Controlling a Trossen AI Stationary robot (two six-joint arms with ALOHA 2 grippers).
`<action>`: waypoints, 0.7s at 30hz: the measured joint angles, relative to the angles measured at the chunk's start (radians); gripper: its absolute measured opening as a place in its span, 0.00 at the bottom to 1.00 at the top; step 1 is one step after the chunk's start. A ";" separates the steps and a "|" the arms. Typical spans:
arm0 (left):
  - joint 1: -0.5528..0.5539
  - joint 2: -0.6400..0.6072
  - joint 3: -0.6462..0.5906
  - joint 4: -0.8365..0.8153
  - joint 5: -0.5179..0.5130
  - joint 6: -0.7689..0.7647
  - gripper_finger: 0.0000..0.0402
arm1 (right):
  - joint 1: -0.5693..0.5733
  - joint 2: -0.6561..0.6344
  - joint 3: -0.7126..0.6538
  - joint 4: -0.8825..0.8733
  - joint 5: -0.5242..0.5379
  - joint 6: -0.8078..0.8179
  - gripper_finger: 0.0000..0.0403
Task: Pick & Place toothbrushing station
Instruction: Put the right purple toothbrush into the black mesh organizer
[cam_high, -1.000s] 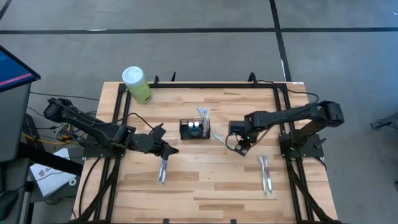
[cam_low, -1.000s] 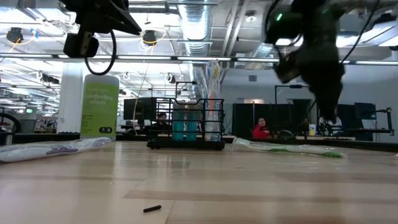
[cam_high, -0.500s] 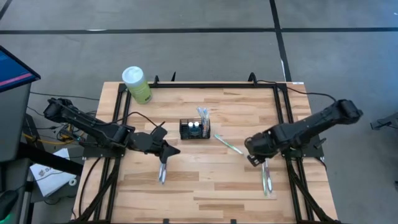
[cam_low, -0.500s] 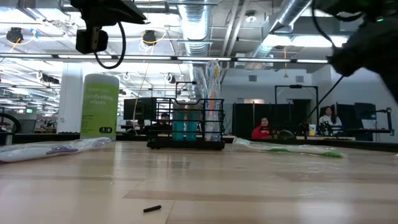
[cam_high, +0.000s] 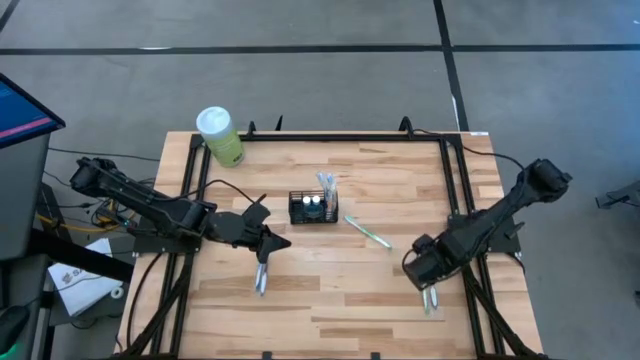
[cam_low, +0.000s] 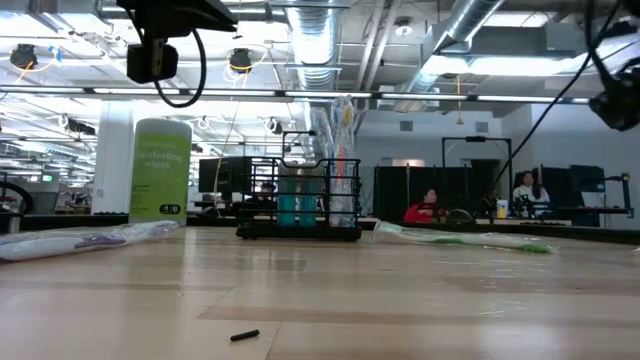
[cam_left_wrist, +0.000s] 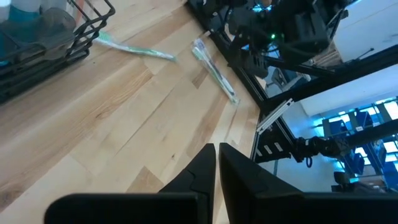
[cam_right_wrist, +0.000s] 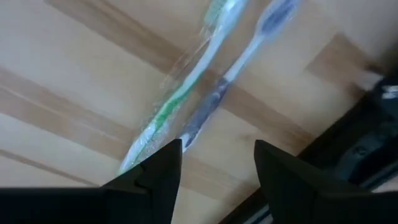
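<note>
Table (cam_high: 330, 300): right tool (cam_right_wrist: 214, 163) open, partly hiding toothbrushes (cam_right_wrist: 205, 93).

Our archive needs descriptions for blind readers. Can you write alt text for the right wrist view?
The right gripper hangs open just above two wrapped toothbrushes, one green and white, one purple, lying side by side on the wooden table.

Matt pale wood table (cam_high: 330, 290), black wire-mesh metal caddy (cam_high: 313, 208), glossy clear-plastic-wrapped toothbrushes (cam_right_wrist: 205, 81).
</note>
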 joint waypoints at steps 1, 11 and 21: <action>0.000 0.000 0.000 0.002 0.000 0.000 0.04 | 0.014 0.006 -0.013 0.029 -0.001 0.014 0.47; 0.000 0.000 0.000 0.020 0.004 -0.002 0.04 | 0.107 -0.013 -0.117 0.180 0.031 0.176 0.46; 0.001 0.000 0.000 0.046 -0.008 -0.003 0.04 | 0.107 -0.015 -0.235 0.375 0.040 0.238 0.44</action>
